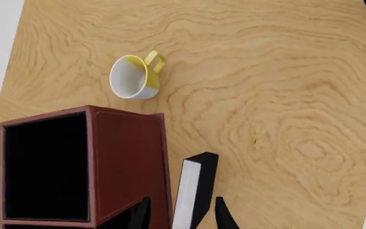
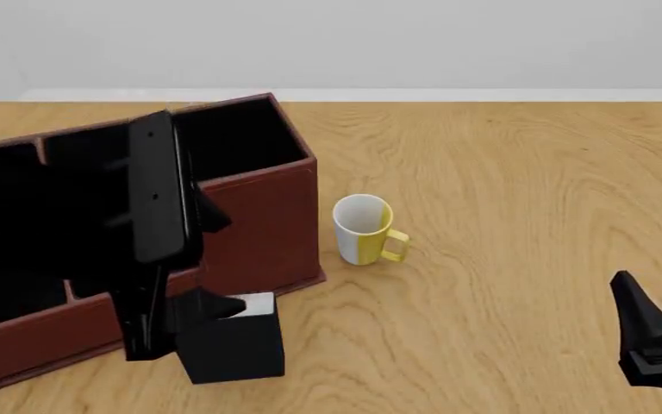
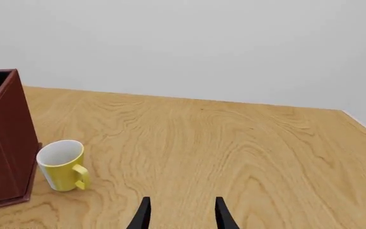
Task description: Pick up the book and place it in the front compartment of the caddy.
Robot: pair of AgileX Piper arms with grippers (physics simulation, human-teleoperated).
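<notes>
Black unlettered book (image 1: 194,191) between left gripper (image 1: 181,215) fingers.

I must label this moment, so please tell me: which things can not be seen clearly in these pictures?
- Front view: the left arm covers much of the caddy, hiding its front compartment.
- Left wrist view: the bottom edge cuts the book, so the left end effector grip is unclear.
- Right end effector: only fingertips show.
</notes>
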